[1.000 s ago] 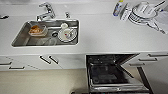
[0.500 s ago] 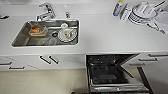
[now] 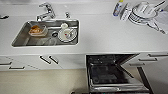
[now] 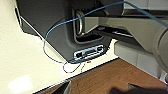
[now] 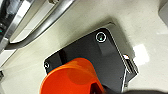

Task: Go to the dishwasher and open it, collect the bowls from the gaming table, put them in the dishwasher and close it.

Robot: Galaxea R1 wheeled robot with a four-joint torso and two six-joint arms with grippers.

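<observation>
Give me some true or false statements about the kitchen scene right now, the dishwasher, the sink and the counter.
1. The dishwasher stands open. True.
2. The sink holds nothing. False: dishes lie in it, including a white plate.
3. An orange bowl shows close up in the right wrist view. True.
4. The tap stands at the counter's right end. False: it stands behind the sink, toward the left.
5. Crockery is stacked on the counter's right. True.
</observation>
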